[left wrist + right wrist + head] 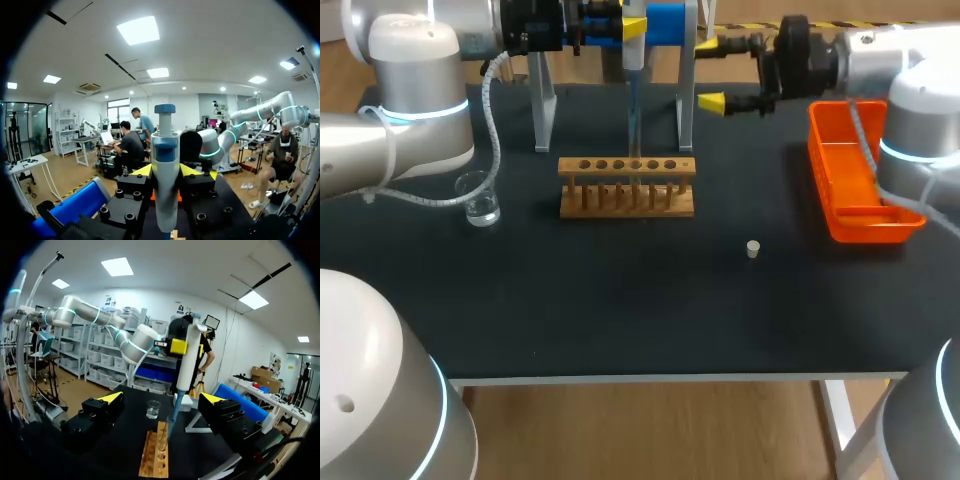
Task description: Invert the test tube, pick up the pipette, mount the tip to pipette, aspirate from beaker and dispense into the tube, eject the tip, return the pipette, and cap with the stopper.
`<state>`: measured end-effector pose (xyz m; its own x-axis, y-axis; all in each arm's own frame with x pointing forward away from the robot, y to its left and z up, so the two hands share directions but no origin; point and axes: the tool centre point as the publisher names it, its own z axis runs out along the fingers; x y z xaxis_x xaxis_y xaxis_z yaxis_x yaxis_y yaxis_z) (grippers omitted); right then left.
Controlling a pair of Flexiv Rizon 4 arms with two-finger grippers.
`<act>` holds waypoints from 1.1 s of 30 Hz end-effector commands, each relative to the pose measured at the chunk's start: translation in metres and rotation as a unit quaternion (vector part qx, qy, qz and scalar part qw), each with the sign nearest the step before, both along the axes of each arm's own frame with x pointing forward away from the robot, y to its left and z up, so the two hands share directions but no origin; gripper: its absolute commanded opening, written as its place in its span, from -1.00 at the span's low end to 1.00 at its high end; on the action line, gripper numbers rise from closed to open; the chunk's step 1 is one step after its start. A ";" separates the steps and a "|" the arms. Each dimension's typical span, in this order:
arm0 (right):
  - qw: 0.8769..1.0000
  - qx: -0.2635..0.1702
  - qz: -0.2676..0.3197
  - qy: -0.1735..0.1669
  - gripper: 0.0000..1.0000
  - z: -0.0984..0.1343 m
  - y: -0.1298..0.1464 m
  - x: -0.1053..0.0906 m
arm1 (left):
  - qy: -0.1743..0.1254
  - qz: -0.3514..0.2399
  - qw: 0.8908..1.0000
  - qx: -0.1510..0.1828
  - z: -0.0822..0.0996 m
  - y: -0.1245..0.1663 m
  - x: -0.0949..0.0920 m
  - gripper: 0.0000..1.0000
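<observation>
Dark tabletop [620, 310] was occupied by a test-tube rack [627, 187]. Directly above the rack, the pipette [165, 190] was clamped mid-barrel by the left tool [166, 171]. It was judged light, rigid and slippery. The right tool [161, 398] was spread open behind the rack.

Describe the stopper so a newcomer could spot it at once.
On the black table, find the wooden rack in the middle and the orange bin at the right. The stopper sits alone on bare tabletop between them, nearer the front edge: the only small, pale, stubby plug there.
</observation>
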<state>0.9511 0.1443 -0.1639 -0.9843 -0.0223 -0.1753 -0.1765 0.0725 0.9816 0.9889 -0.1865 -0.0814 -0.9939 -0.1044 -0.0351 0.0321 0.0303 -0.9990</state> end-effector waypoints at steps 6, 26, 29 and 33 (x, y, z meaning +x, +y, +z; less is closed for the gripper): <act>0.999 -0.018 0.014 0.032 1.00 -0.033 0.023 0.013 | 0.000 0.000 1.000 0.001 0.001 0.000 0.000 -1.00; 0.995 -0.080 0.016 0.050 1.00 -0.082 0.069 0.028 | 0.000 0.000 1.000 0.001 0.001 0.000 0.000 -1.00; 0.994 -0.091 0.012 0.052 1.00 -0.087 0.075 0.032 | 0.000 0.000 1.000 0.001 0.001 0.000 0.000 -1.00; 0.993 -0.106 0.007 0.050 1.00 -0.092 0.082 0.035 | 0.000 0.000 1.000 0.001 0.001 0.000 0.000 -1.00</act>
<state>0.9813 0.2191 -0.2546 -0.9960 -0.0578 -0.0682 -0.0813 0.2664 0.9604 0.9889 -0.1865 -0.0813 -0.9939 -0.1044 -0.0351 0.0321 0.0304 -0.9990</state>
